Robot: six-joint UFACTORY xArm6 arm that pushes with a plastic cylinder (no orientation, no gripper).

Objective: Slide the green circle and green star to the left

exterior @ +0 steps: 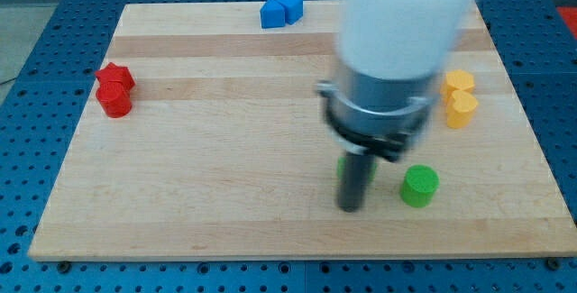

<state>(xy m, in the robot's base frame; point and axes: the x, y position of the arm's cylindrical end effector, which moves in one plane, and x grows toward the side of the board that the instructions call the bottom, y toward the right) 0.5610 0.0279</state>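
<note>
Two green blocks sit low on the wooden board (225,203), toward the view's right. The green circle (419,186) stands in plain sight, a short cylinder, just beside the rod at roughly its three o'clock, with a narrow strip of bare wood between them. The other green block (343,168) is almost wholly hidden behind the dark rod; only thin slivers show at the rod's nine and three o'clock edges, so its star shape cannot be made out, nor whether it touches the rod. The arm carries no pincer at all, so nothing is held; it ends in the rod, whose lower end, my tip (350,208), rests on the board at about eight o'clock from the green circle. Two red blocks (114,89) huddle together at the board's nine o'clock side, touching. Two blue blocks (281,11) sit pressed together at twelve o'clock by the far edge. Two yellow blocks (459,98) stand touching at three o'clock.
</note>
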